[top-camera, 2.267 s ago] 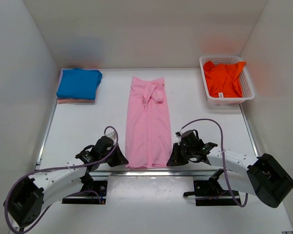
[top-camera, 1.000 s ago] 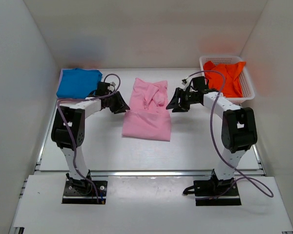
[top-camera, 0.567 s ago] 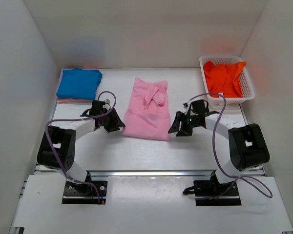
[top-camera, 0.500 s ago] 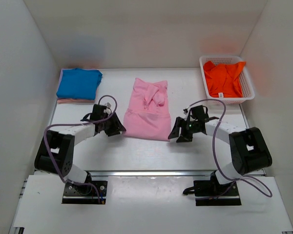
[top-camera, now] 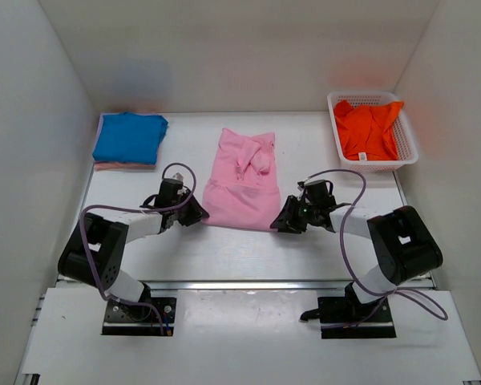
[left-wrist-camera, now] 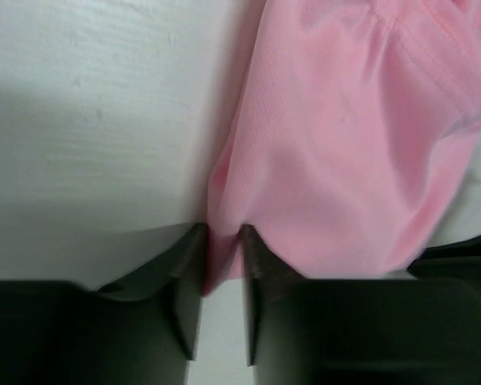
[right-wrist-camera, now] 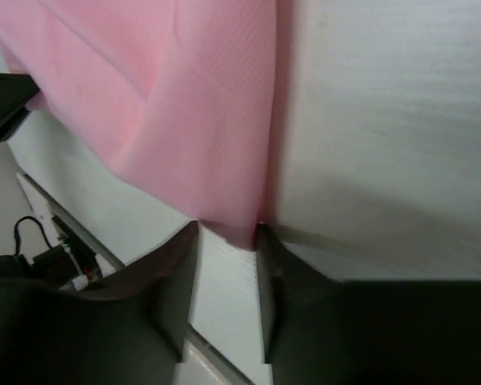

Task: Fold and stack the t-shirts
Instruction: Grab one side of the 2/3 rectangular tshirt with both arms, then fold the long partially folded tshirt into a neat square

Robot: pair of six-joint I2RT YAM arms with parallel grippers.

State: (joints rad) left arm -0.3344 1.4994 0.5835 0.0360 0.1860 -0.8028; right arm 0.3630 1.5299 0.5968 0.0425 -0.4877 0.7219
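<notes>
The light pink t-shirt [top-camera: 240,188] lies mid-table, its near third folded up with the fold edge nearest me. My left gripper [top-camera: 197,216] is at its near left corner, and in the left wrist view [left-wrist-camera: 222,241] its fingers are closing on the pink fabric [left-wrist-camera: 345,144]. My right gripper [top-camera: 283,224] is at the near right corner, and in the right wrist view [right-wrist-camera: 228,233] the pink corner [right-wrist-camera: 192,104] fills the gap between its fingers. The blue t-shirt [top-camera: 130,138] lies folded at the back left. The orange t-shirt [top-camera: 367,128] lies crumpled in the basket.
The white lattice basket [top-camera: 409,154] stands at the back right against the wall. A pinkish folded layer [top-camera: 122,166] shows under the blue shirt. White walls close in the left, right and back. A metal rail [top-camera: 240,282] runs along the near table edge.
The arms carried the pink shirt's near hem to its middle, folding up about a third, let go, then drew back and lowered onto the near fold corners.
</notes>
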